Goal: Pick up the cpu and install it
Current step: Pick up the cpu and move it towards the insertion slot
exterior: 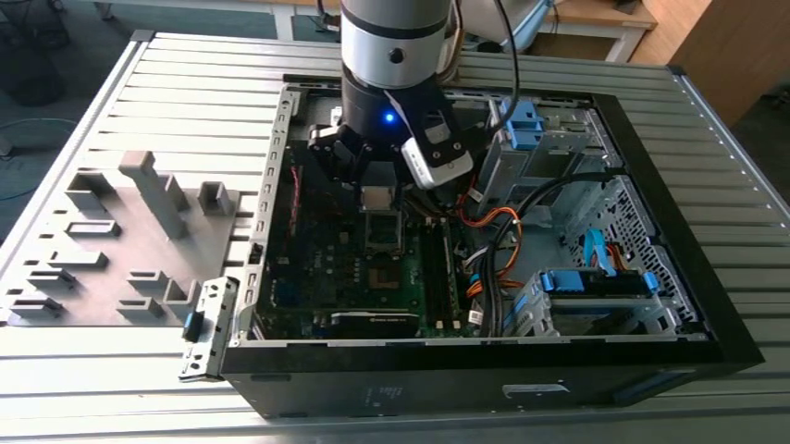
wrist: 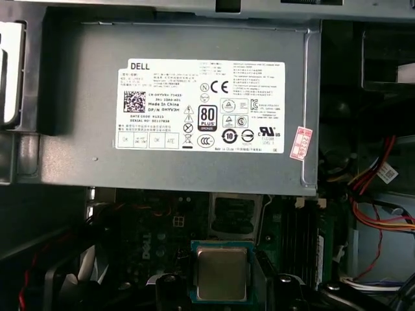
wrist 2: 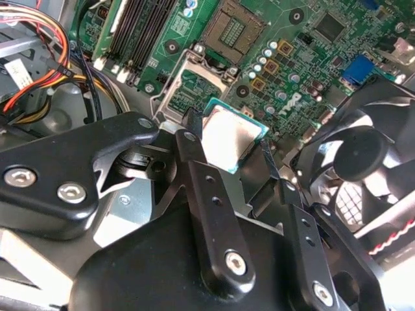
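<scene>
Ribbed metal worktop (exterior: 148, 83) carries an open computer case (exterior: 494, 379), and the arm reaches down into it. Nearest in the second wrist view, the hand (wrist 2: 230, 144) is closed on the cpu (wrist 2: 235, 133): its black fingers (wrist 2: 192, 139) pinch the chip by two opposite edges, silvery top facing up. The chip hangs a little above the green motherboard (wrist 2: 305, 58), not yet resting on anything. Just beyond it lies a metal socket frame (wrist 2: 192, 84); it looks open to me, but I cannot be sure from this angle that it is the seat itself. Farther off, in the first wrist view, stands the power-supply box (wrist: 84, 97).

For this step I think the chip must stay flat and square to the seat, with its corners matched before any contact. The descent should be straight and slow, with no sideways push, because fine contacts probably bend easily. The grip should hold until the chip lies level all around.
</scene>
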You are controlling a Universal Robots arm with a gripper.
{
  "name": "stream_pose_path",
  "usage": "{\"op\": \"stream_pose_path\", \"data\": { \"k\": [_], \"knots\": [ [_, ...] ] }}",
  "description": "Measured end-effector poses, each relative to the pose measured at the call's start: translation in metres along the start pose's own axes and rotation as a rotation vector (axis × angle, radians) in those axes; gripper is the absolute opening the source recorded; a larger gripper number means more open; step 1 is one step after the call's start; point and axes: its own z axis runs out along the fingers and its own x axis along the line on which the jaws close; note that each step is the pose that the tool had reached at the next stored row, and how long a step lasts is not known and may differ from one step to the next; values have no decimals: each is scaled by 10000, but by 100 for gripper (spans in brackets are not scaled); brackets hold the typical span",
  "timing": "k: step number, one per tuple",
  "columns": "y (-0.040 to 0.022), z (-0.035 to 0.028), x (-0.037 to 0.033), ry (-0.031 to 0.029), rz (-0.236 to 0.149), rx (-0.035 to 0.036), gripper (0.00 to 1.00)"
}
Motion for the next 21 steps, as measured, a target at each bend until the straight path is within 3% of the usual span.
{"op": "stream_pose_path", "data": {
  "k": [11, 21],
  "knots": [
    [-5, 122, -1, 0, 0, 20, 47],
    [-9, 184, -1, 0, 1, 28, 47]
  ]
}}
